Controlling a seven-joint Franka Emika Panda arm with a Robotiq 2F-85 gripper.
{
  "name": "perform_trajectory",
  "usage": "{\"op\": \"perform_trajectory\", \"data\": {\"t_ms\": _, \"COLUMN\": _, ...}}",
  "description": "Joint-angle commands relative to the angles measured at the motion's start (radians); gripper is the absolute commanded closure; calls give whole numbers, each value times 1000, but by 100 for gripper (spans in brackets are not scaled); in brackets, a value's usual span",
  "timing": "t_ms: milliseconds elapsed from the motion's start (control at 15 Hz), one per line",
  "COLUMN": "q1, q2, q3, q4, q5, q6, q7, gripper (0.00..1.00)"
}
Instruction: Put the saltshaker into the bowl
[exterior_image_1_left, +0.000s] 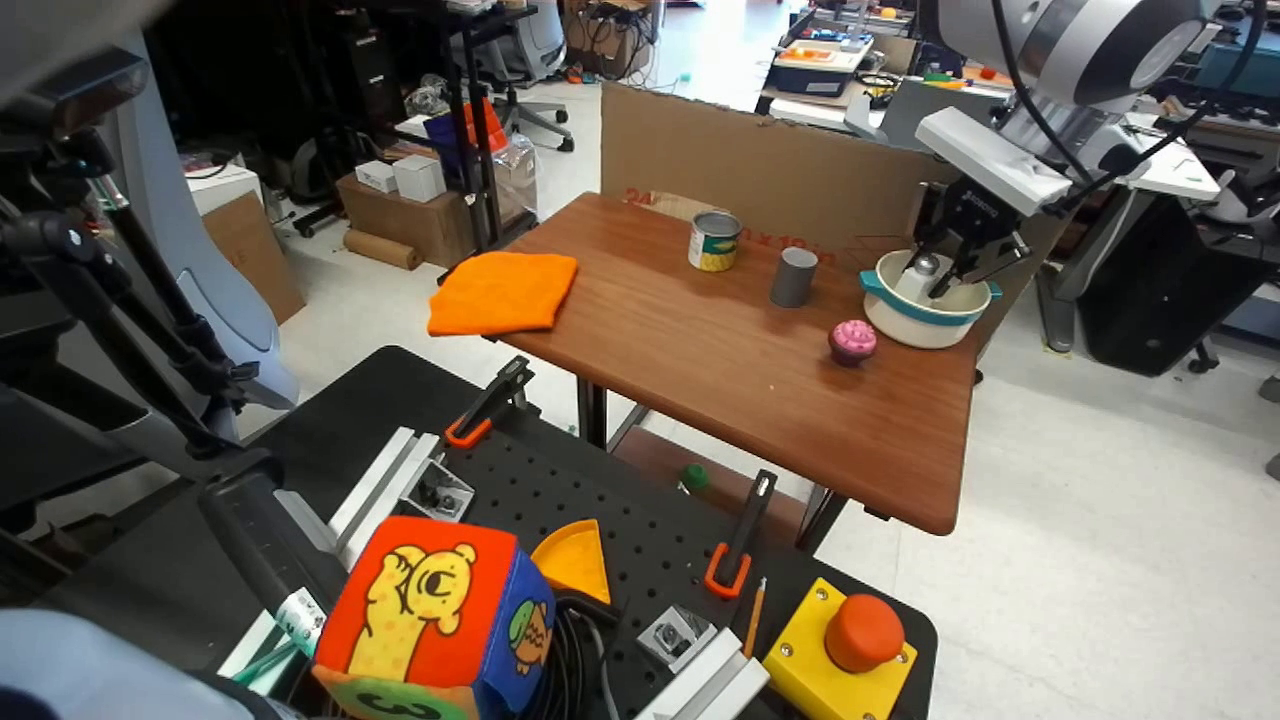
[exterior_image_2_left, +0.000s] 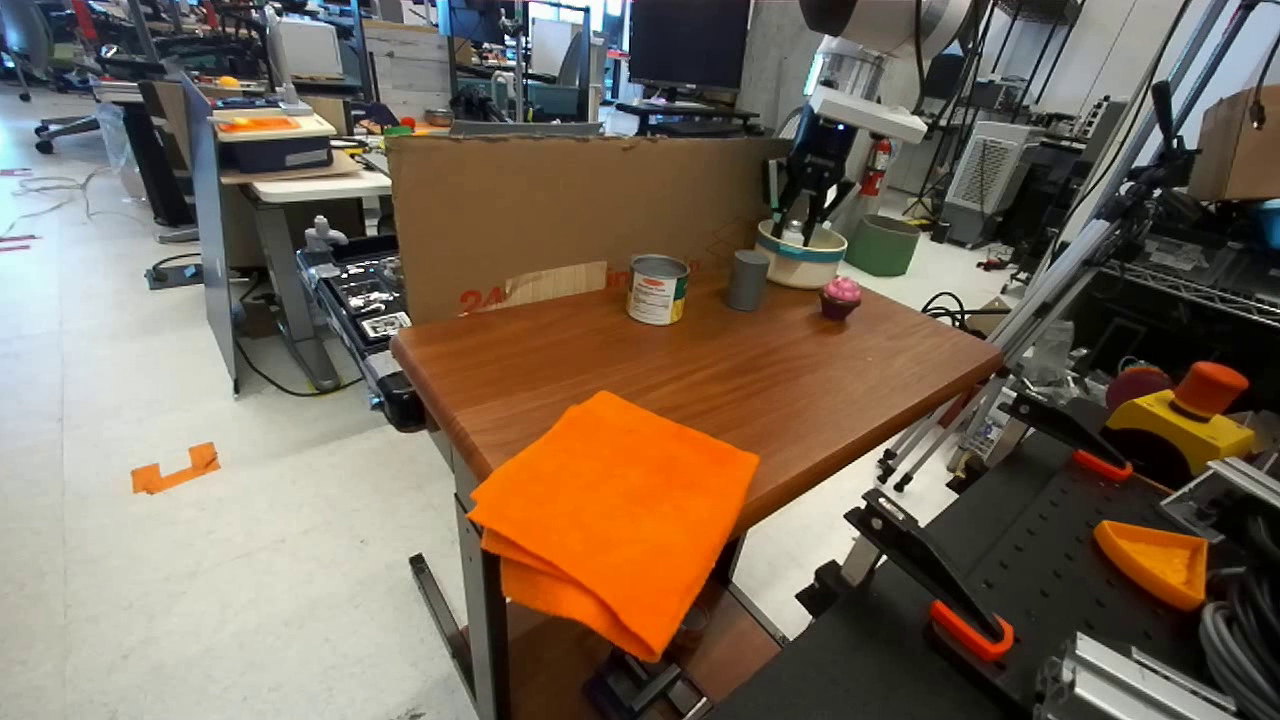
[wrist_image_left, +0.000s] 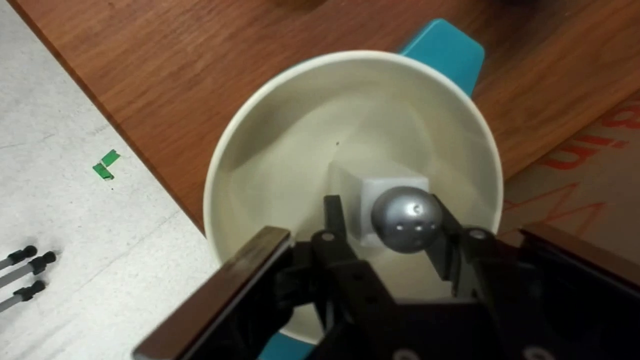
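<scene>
The saltshaker (exterior_image_1_left: 914, 284) has a whitish square body and a silver domed top with holes. It is inside the bowl (exterior_image_1_left: 915, 325) and looks upright; its top also shows in the wrist view (wrist_image_left: 406, 219). The bowl is cream-white with a teal band and teal handles, and it also shows in an exterior view (exterior_image_2_left: 800, 272) and in the wrist view (wrist_image_left: 280, 165). My gripper (wrist_image_left: 387, 215) points down into the bowl with its fingers on both sides of the saltshaker. A gap shows beside the left finger; the right finger is close to the silver top, contact unclear.
A pink-topped cupcake (exterior_image_1_left: 852, 342) stands close beside the bowl. A dark grey cup (exterior_image_1_left: 793, 277) and a tin can (exterior_image_1_left: 715, 241) stand farther along the table (exterior_image_1_left: 700, 350). A cardboard sheet (exterior_image_1_left: 760, 170) rises behind them. An orange cloth (exterior_image_2_left: 620, 510) lies at the table's end.
</scene>
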Motion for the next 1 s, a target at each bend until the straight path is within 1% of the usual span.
{"op": "perform_trajectory", "data": {"t_ms": 0, "q1": -27, "q2": -52, "q3": 46, "q4": -47, "q5": 28, "q6": -18, "q7": -56, "gripper": 24}}
{"op": "perform_trajectory", "data": {"t_ms": 67, "q1": -32, "q2": -80, "q3": 59, "q4": -80, "q5": 36, "q6": -12, "q7": -88, "gripper": 18}}
{"op": "perform_trajectory", "data": {"t_ms": 133, "q1": -37, "q2": -125, "q3": 73, "q4": -138, "q5": 44, "q6": 2, "q7": -130, "gripper": 9}}
{"op": "perform_trajectory", "data": {"t_ms": 200, "q1": -42, "q2": -174, "q3": 85, "q4": -202, "q5": 50, "q6": 16, "q7": -181, "gripper": 3}}
{"op": "perform_trajectory", "data": {"t_ms": 267, "q1": -49, "q2": -218, "q3": 97, "q4": -253, "q5": 52, "q6": 19, "q7": -238, "gripper": 0}}
{"op": "perform_trajectory", "data": {"t_ms": 467, "q1": -66, "q2": -333, "q3": 116, "q4": -387, "q5": 56, "q6": 20, "q7": -392, "gripper": 0}}
{"op": "perform_trajectory", "data": {"t_ms": 600, "q1": -63, "q2": -417, "q3": 107, "q4": -486, "q5": 29, "q6": -9, "q7": -476, "gripper": 0}}
{"op": "perform_trajectory", "data": {"t_ms": 667, "q1": -40, "q2": -304, "q3": 86, "q4": -338, "q5": 36, "q6": -6, "q7": -390, "gripper": 0}}
{"op": "perform_trajectory", "data": {"t_ms": 733, "q1": -41, "q2": -329, "q3": 84, "q4": -367, "q5": 36, "q6": -9, "q7": -402, "gripper": 0}}
{"op": "perform_trajectory", "data": {"t_ms": 933, "q1": -40, "q2": -322, "q3": 83, "q4": -362, "q5": 36, "q6": -6, "q7": -398, "gripper": 0}}
